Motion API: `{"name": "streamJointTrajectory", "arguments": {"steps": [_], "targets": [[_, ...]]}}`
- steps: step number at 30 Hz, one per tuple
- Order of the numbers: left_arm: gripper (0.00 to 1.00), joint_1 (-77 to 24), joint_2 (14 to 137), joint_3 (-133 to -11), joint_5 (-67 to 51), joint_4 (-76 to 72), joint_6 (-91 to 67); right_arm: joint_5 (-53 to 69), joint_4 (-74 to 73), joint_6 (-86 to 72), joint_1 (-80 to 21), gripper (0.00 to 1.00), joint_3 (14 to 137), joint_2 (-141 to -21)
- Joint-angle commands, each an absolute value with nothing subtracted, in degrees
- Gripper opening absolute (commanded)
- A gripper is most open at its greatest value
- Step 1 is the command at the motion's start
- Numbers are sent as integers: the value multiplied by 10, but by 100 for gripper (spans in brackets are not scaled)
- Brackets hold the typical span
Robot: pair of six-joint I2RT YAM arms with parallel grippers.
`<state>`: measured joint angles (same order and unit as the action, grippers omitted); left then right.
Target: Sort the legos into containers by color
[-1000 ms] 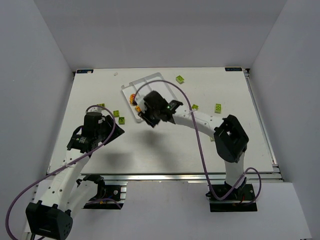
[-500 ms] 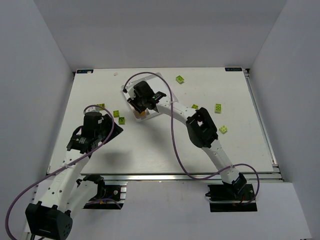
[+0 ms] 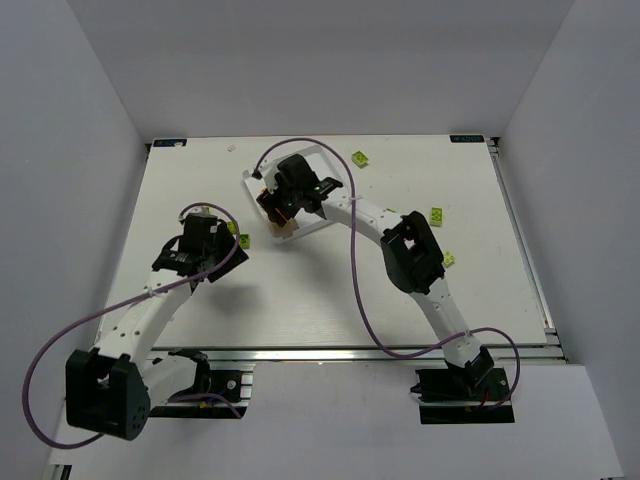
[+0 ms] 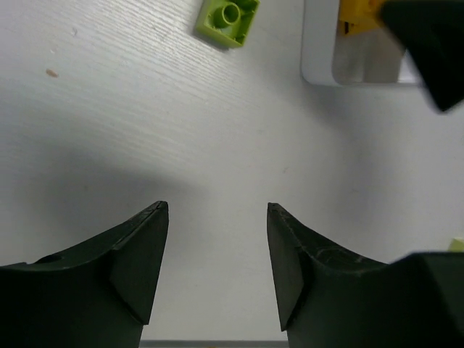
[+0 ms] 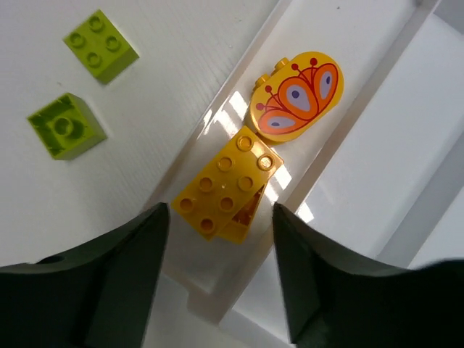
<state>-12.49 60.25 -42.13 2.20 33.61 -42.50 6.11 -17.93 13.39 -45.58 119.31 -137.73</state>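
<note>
Legos in yellow sit together in the end slot [image 5: 322, 32] of the white tray [image 3: 300, 155]. I think that is why the right hand [image 5: 220, 217] hangs right over them. Its two fingers [image 5: 116, 275] are spread wide and hold nothing. Straight under the gap between them lies a yellow brick [image 5: 221, 181]. It leans on a second one tucked beneath it, so it sits a bit crooked. Just past it, further from the hand, is a round yellow piece [image 5: 297, 94] with an orange butterfly picture on it. The next slot [image 5: 377, 145], off to one side of the hand, shows nothing in the part I can see.

On the hand's other side, outside the tray wall, two green ones lie on the counter [image 5: 188, 58]. The bumpy green brick [image 5: 100, 43] is right way up, and the flipped green brick [image 5: 65, 125] shows its hollow side. My guess is they are left out because they need a slot of their own colour.

The left hand [image 4: 217, 210] is wide open too, with nothing in it, low over bare counter. A green lego [image 4: 228, 20] lies a little way ahead of it, near the tray corner. That looks like the one it could go for, while the right hand stays out of its way over the tray.
</note>
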Motion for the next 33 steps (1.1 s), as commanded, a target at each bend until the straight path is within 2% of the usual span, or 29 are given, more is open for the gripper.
{"name": "streamJointTrajectory", "arguments": {"steps": [1, 2, 4, 5, 7, 10, 11, 12, 14, 16, 20, 23, 24, 29, 33], "targets": [[66, -121, 651, -454, 64, 295, -390, 132, -186, 108, -425, 61, 1196, -1292], [63, -121, 686, -467, 70, 293, -384, 167, -185, 100, -405, 33, 1176, -1265], [55, -121, 722, -484, 89, 280, -367, 216, -163, 90, -386, 3, 1142, -1230], [47, -121, 739, -503, 95, 279, -362, 262, -157, 84, -356, 0, 1104, -1194], [43, -121, 790, -523, 110, 274, -349, 349, -147, 69, -331, 0, 1071, -1164], [46, -121, 860, -567, 114, 272, -324, 420, -155, 80, -270, 50, 1021, -1121], [49, -121, 880, -582, 115, 273, -319, 448, -174, 83, -254, 77, 1011, -1106], [60, -121, 918, -612, 118, 283, -308, 461, -184, 93, -247, 84, 999, -1099], [65, -121, 954, -644, 113, 298, -294, 480, -213, 118, -222, 89, 984, -1081], [69, -121, 1011, -694, 105, 313, -258, 501, -203, 128, -199, 89, 935, -1051], [70, -121, 1044, -719, 99, 318, -221, 507, -182, 123, -172, 89, 899, -1028], [66, -121, 1070, -741, 101, 330, -204, 510, -168, 100, -157, 89, 892, -1025], [60, -121, 1081, -750, 100, 332, -201, 512, -166, 96, -155, 88, 892, -1024], [46, -121, 1090, -752, 86, 330, -199, 509, -163, 91, -140, 87, 889, -1022], [22, -121, 1071, -751, 80, 331, -202, 505, -176, 100, -129, 83, 895, -1020]]}}
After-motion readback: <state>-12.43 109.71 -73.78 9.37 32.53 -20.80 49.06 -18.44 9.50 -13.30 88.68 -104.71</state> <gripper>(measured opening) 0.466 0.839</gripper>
